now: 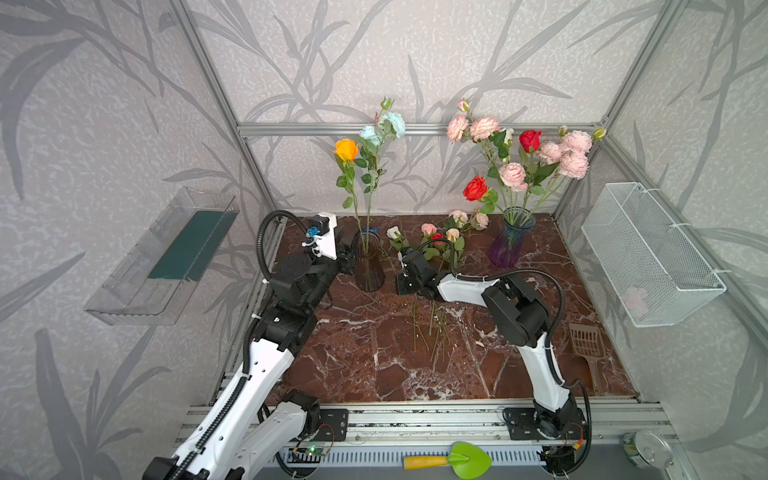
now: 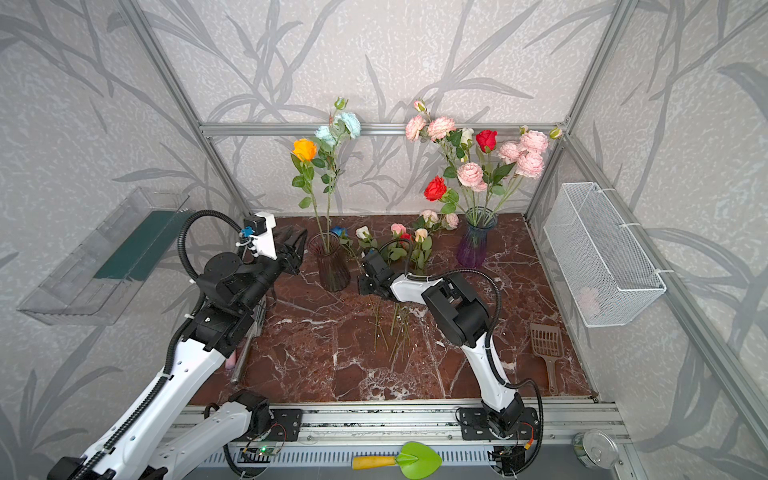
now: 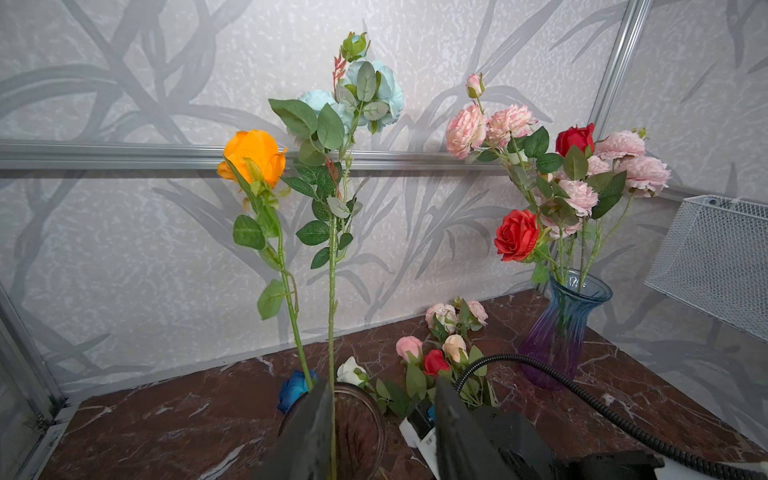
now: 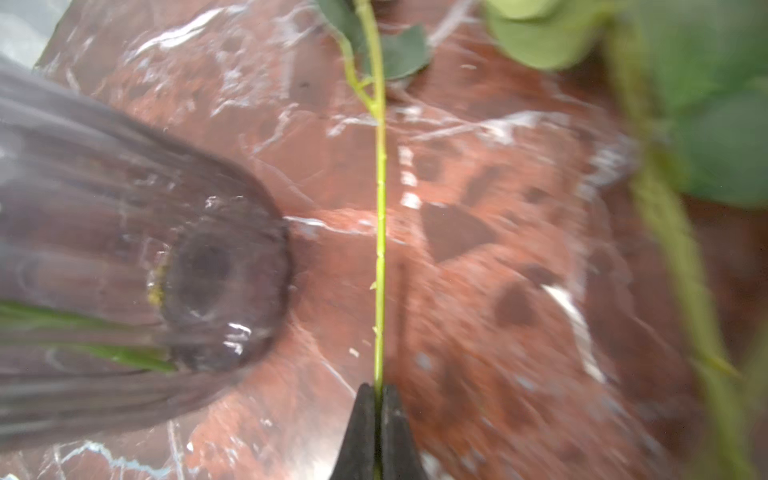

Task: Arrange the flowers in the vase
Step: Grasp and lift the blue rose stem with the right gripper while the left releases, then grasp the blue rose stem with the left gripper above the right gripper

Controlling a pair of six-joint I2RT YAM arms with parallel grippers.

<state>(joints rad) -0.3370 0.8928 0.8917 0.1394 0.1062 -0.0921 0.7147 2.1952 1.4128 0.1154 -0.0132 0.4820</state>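
Observation:
A dark smoky glass vase (image 1: 369, 268) holds an orange rose (image 1: 346, 149) and pale-blue blooms (image 1: 392, 123). At the back right, a blue-purple vase (image 1: 510, 245) is filled with frilly pink blooms (image 1: 575, 143) and red roses (image 1: 475, 188). Between the two vases, loose flowers (image 1: 436, 239) lie on the marble table (image 1: 374, 361): white, pink, red, peach and blue. My left gripper (image 3: 382, 384) stands open beside the dark vase's rim (image 3: 361, 392), holding nothing. My right gripper (image 4: 378, 392) is low over the table, shut on a thin green stem (image 4: 379, 232) next to the dark vase's base (image 4: 224, 291); its bloom is out of that view.
A white wire basket (image 1: 652, 253) hangs on the right wall and a clear plastic tray (image 1: 162, 257) on the left wall. A brown slotted scoop (image 1: 586, 345) lies at the table's right edge. A green trowel (image 1: 465, 459) and a tin can (image 1: 646, 449) sit on the front rail.

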